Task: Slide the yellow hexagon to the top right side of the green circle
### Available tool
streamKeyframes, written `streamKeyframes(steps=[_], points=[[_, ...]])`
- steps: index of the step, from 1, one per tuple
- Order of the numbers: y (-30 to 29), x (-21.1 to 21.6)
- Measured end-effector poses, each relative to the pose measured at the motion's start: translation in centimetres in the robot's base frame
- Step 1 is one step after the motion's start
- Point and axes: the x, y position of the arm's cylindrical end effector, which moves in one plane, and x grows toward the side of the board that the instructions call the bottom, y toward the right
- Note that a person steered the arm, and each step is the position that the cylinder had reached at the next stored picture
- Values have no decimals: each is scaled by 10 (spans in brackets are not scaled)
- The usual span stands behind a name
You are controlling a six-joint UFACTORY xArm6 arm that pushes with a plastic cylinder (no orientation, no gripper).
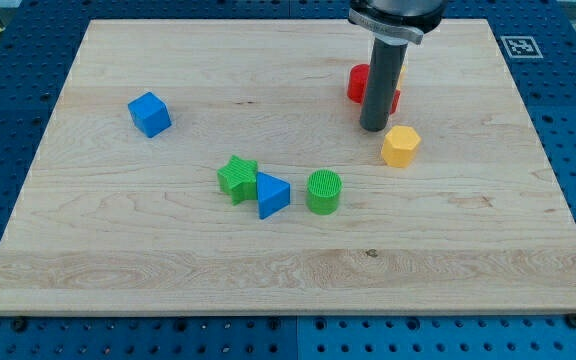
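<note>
Resting just up-left of the yellow hexagon (400, 146), my tip (373, 128) has no fingers to report. That hexagon already sits up-right of the green circle (323, 191), toward the bench's right edge; judging so, only a small nudge leftward remains.

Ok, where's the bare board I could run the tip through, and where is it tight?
Free: the strip along the view's bottom below the green circle, and the view's right beyond the yellow hexagon. Also the gap between the blue cube and my tip. Crowded: green star against blue triangle, and tip, hexagon, red block together.
</note>
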Motion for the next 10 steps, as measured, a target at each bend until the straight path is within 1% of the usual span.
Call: streamKeyframes(steps=[1, 2, 3, 4, 5, 6, 7, 8, 10], points=[[16, 0], [46, 0], [68, 16], [71, 44], [71, 46], [56, 36], [55, 24], [49, 24], [1, 29]])
